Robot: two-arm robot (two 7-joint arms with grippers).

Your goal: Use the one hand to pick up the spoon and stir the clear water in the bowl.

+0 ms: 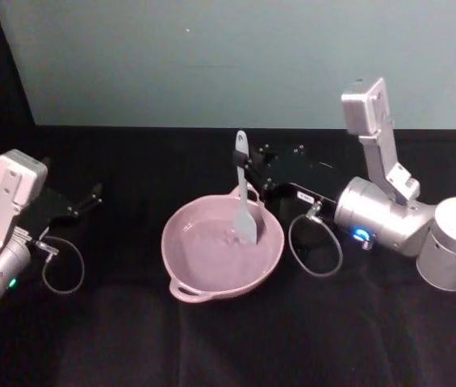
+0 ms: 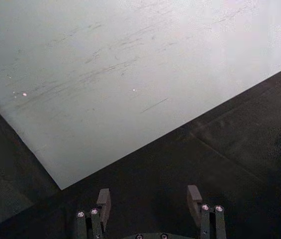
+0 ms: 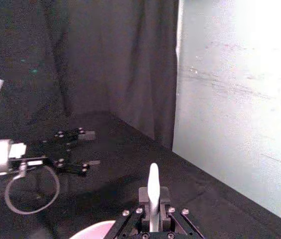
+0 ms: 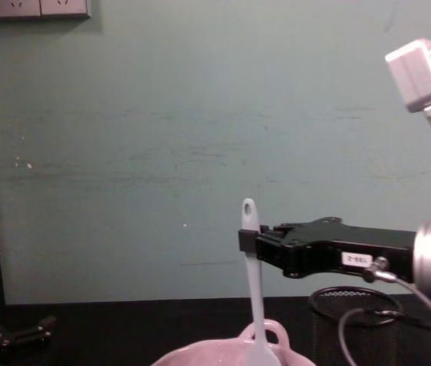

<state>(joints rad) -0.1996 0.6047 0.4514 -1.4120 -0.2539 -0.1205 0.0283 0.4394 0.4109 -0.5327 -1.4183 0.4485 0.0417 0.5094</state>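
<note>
Head view: black counter (image 1: 211, 347), pale green wall (image 1: 211, 56); right gripper (image 1: 248, 165) clamps spoon (image 1: 244, 193) standing in pink bowl (image 1: 211, 292); left gripper (image 2: 149, 198) idle, fingers (image 2: 104, 199) apart.

Chest view: bowl (image 4: 223, 352) cut by bottom edge, upper rim left; spoon (image 4: 254, 282) lower end lost at same edge. Mesh cup (image 4: 350, 320) base cut off.

This looks like a robotics lab or test booth rather than a home. The work surface is a tabletop draped in plain black cloth (image 1: 211, 347), and its far edge meets a bare pale blue-green painted wall (image 1: 211, 64) marked with scuffs and scratches. A heavy black pleated curtain (image 3: 105, 64) hangs at the tabletop's far left corner, and a row of white wall plates (image 4: 32, 8), probably power sockets, sits high on the wall.
</note>
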